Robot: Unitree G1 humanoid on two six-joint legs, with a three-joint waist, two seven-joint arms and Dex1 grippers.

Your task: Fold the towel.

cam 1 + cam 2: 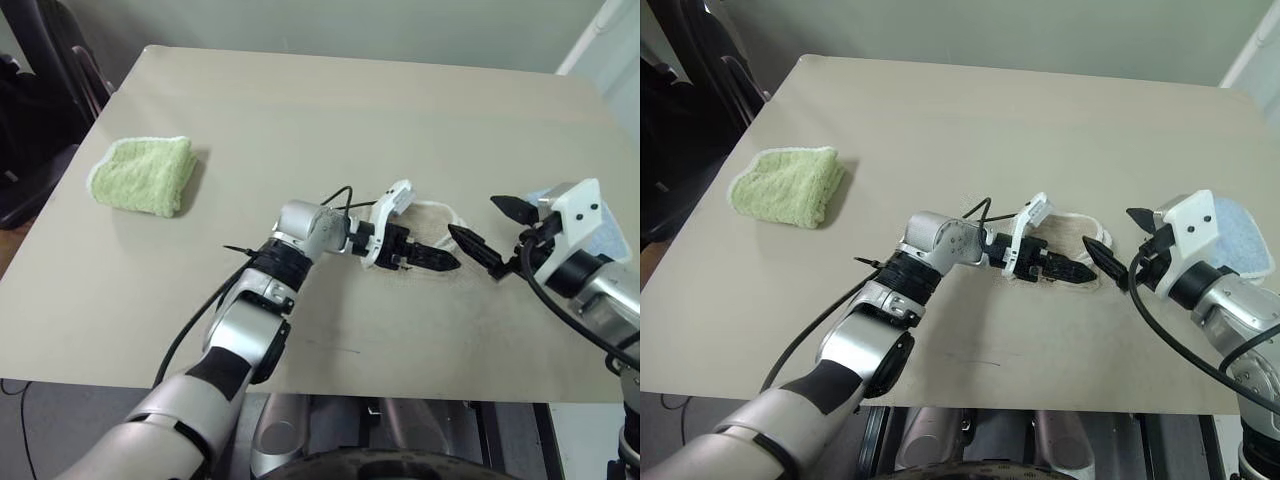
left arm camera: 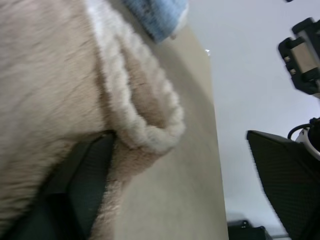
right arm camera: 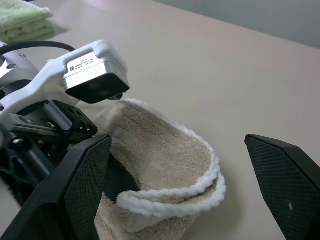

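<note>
Towel (image 3: 165, 165): beige terry cloth with white corded edging, lying doubled over on the table (image 1: 330, 110), toward its near right part; the curved folded edge faces the right gripper.
Left gripper (image 1: 436, 259): lies low across the towel, pointing right; one dark finger rests on the pile beside the corded edge, the other stands clear in the air. The fingers are wide apart.
Right gripper (image 1: 482, 232): fingers spread wide, holding nothing; it hovers at the towel's right edge, the near finger over it, tips facing the left gripper.
Towel relative to grippers: under the left one, in front of the right one, between the two arms.
Green towel (image 1: 145, 174): folded, far left of the table, well apart.
Blue towel (image 1: 1238, 236): folded, at the right edge, behind the right gripper.
</note>
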